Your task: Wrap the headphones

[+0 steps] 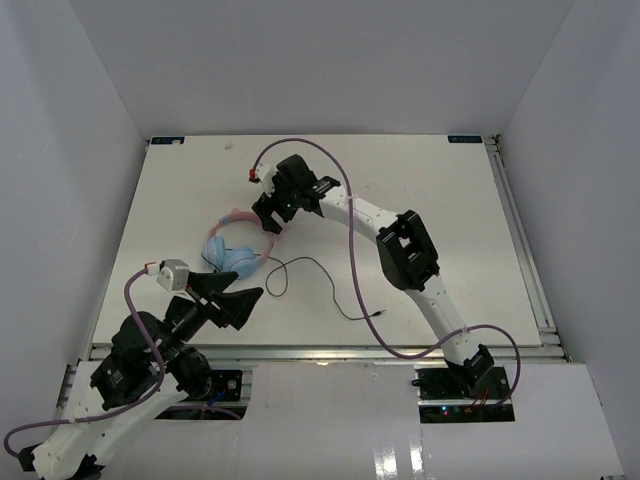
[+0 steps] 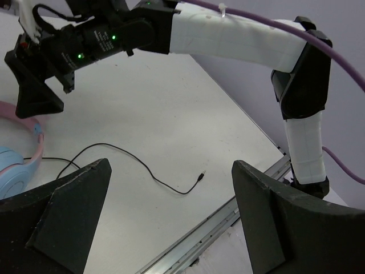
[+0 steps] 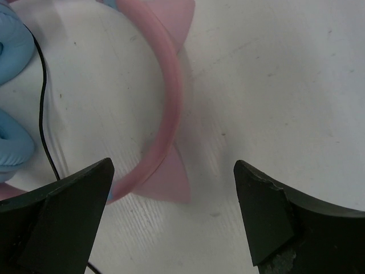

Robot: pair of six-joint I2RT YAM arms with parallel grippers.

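Note:
The headphones (image 1: 232, 245) lie flat on the white table left of centre, with light-blue ear cups (image 1: 226, 259) and a pink headband (image 1: 240, 217). Their thin black cord (image 1: 325, 285) trails loosely right to the jack plug (image 1: 384, 315). My right gripper (image 1: 268, 216) is open, hovering just above the headband; in the right wrist view (image 3: 172, 165) a pink cat-ear point (image 3: 168, 184) lies between the jaws. My left gripper (image 1: 238, 298) is open and empty, near the front edge. In its view (image 2: 171, 165) the cord (image 2: 142, 166) and plug (image 2: 199, 177) lie ahead.
The table's metal front rail (image 2: 228, 222) runs just below the left gripper. The right arm (image 2: 228, 40) with its purple cable (image 1: 350, 260) stretches across the table above the cord. White walls enclose the table on three sides.

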